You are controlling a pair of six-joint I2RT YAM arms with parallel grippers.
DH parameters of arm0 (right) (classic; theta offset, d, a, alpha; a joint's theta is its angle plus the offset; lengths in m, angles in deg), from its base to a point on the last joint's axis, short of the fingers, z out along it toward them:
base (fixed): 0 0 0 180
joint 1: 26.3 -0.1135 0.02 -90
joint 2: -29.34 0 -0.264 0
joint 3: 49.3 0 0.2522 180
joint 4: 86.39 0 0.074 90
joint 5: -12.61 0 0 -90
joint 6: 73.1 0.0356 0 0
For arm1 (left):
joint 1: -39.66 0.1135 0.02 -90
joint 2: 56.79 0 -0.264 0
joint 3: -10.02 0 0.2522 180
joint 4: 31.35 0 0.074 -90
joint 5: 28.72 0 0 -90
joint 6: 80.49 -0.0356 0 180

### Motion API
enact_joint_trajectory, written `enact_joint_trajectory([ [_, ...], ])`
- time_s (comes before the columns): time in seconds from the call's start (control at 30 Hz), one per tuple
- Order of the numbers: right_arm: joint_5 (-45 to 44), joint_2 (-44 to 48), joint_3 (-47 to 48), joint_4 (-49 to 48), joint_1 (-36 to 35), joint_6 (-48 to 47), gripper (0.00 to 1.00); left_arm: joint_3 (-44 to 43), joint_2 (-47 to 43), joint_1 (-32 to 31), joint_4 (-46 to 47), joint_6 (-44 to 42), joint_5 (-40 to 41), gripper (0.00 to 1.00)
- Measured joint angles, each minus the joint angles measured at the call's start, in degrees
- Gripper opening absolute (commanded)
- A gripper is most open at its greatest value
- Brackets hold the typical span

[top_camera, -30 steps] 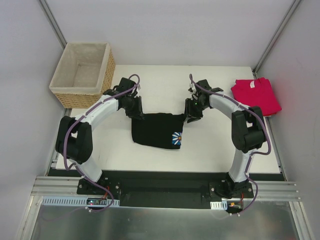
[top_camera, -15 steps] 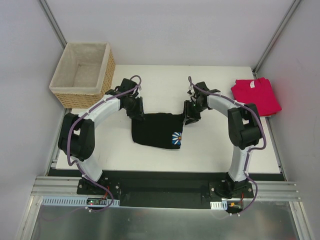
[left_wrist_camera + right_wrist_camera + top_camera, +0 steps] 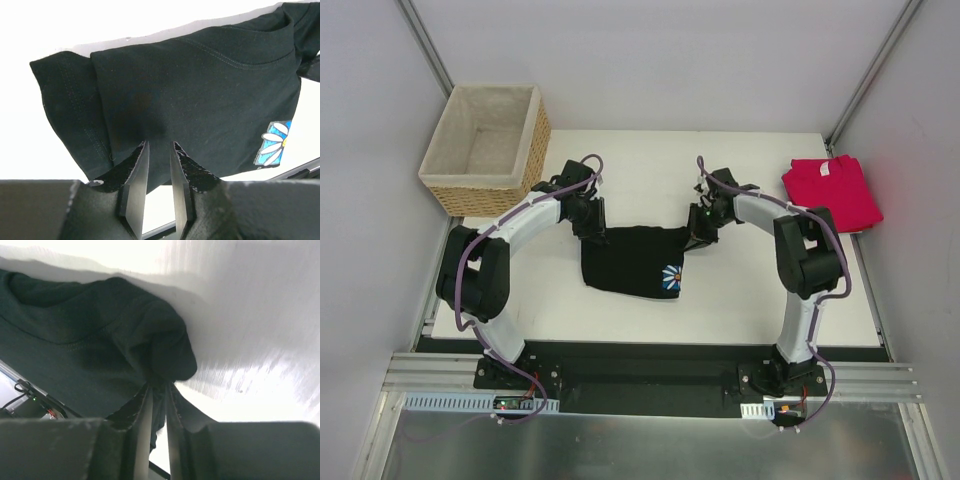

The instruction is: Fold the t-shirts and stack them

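The black t-shirt (image 3: pixel 628 262) lies folded on the white table (image 3: pixel 750 290), its blue daisy print (image 3: pixel 671 279) at the near right corner. My left gripper (image 3: pixel 593 231) is part open above its far left part, holding nothing; in the left wrist view black cloth (image 3: pixel 190 95) lies beneath the gripper's tips (image 3: pixel 159 146). At the far right corner my right gripper (image 3: pixel 696 238) is shut on a bunched fold, seen in the right wrist view as dark cloth (image 3: pixel 100 350) pinched between the gripper's tips (image 3: pixel 159 388). The pinkish-red t-shirt (image 3: pixel 832 192) lies folded at the table's far right, apart from both grippers.
A wicker basket (image 3: pixel 485 140) with pale lining stands at the far left corner, close behind the left arm. Grey walls close in both sides of the table. The arms' bases sit on the metal rail (image 3: pixel 650 385) at the near edge.
My right gripper has closed on the black t-shirt's far right corner and shifted slightly left. The left gripper holds nothing and has barely moved.
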State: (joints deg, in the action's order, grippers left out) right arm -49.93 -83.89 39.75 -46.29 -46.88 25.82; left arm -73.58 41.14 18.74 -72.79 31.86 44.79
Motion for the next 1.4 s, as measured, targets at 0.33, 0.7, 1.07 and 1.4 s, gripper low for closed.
enact_joint_trajectory([
  [0.33, -0.7, 9.57, -1.25, 2.03, -0.37, -0.59, 0.08, 0.02, 0.0, 0.0, 0.02, -0.22, -0.07, 0.2],
  [0.7, -1.97, 12.9, 1.7, 4.5, -0.63, -1.62, 0.07, 1.27, 0.0, 0.0, 0.07, -0.52, -0.07, 0.2],
  [1.07, -1.75, 12.11, 1.7, 4.39, -0.74, -1.7, 0.36, 3.08, 0.0, 0.0, 0.35, -0.61, -0.11, 0.26],
  [1.4, -1.57, 10.23, -2.12, 3.34, -1.03, -0.74, 0.36, 3.08, -0.98, 0.04, 0.39, -0.74, -0.17, 0.36],
])
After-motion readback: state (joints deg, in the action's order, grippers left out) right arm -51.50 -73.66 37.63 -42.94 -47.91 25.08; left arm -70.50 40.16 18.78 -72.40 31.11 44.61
